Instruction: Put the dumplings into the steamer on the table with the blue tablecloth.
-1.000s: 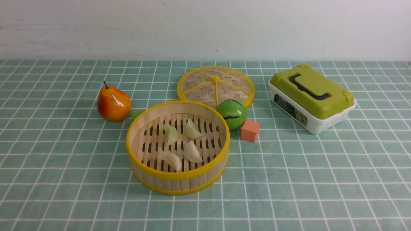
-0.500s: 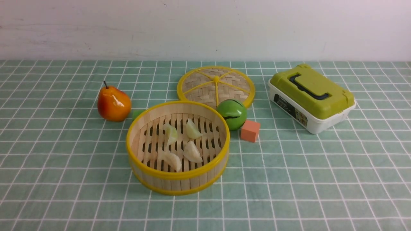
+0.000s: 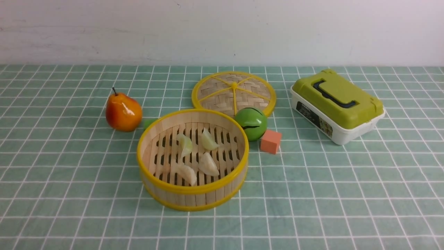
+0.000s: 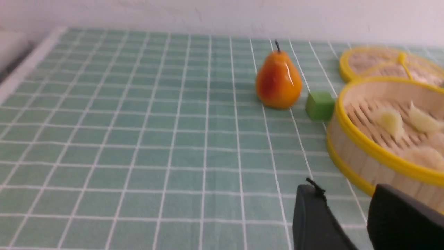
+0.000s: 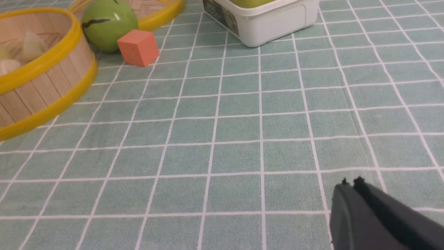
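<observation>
All four dumplings [image 3: 196, 154] lay on the slatted floor of the steamer [image 3: 193, 192], which stood on the blue tablecloth [image 3: 69, 194]. The left hand [image 4: 347, 222] hung over the cloth just outside the steamer's near wall, its two fingers [image 4: 312, 222] apart with nothing between them; the dumplings sat beyond it, inside the rim. The right hand [image 5: 350, 185] hovered over bare cloth well apart from the steamer, closed, fingertips together and empty. A pear [image 3: 123, 111] and a green cube [image 4: 319, 105] stood beside the steamer, with a woven lid [image 3: 233, 93], a green ball [image 3: 250, 123], an orange cube [image 3: 270, 141] and a green-lidded box [image 3: 336, 104] nearby.
</observation>
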Action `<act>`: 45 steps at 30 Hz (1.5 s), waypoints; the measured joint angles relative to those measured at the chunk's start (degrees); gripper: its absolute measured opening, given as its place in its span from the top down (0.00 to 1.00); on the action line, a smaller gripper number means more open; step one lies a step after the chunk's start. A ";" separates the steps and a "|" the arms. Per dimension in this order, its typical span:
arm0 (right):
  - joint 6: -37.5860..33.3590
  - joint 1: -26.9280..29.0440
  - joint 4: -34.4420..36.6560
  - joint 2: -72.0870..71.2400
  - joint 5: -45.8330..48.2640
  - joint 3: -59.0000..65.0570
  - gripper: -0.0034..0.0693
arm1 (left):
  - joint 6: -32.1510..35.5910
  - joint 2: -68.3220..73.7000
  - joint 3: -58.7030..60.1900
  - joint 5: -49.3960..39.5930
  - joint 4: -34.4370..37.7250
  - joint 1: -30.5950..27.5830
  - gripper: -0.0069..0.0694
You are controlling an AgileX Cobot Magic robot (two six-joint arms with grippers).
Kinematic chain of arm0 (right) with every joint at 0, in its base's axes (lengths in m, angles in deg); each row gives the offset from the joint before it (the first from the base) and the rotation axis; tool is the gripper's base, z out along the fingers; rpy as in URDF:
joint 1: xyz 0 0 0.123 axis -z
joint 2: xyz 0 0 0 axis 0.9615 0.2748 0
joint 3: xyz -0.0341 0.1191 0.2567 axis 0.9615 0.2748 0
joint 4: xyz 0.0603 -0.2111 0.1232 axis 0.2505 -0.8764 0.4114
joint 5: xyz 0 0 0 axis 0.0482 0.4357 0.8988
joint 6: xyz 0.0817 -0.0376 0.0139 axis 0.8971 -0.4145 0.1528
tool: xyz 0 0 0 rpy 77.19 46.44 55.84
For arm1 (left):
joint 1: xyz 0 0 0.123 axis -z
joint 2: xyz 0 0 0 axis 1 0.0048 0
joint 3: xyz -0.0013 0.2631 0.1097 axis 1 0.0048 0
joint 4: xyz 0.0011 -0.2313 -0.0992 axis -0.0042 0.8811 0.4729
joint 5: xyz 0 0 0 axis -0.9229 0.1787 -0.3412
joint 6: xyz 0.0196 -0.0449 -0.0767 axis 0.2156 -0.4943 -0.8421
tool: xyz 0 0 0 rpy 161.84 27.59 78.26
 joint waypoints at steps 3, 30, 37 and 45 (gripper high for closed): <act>0.00 0.01 0.12 0.00 0.00 0.00 0.95 | -0.67 -0.95 3.22 5.87 -1.33 -6.03 0.60; -0.10 0.01 0.12 0.00 0.00 0.00 0.94 | 30.06 -0.97 14.70 9.47 36.00 -19.77 0.93; -0.10 0.01 0.12 0.00 0.00 0.00 0.94 | 32.34 -0.97 14.70 9.43 35.83 -19.51 0.93; -0.10 0.01 0.12 0.00 0.00 0.00 0.94 | 32.56 -0.97 14.70 9.43 35.83 -19.51 0.93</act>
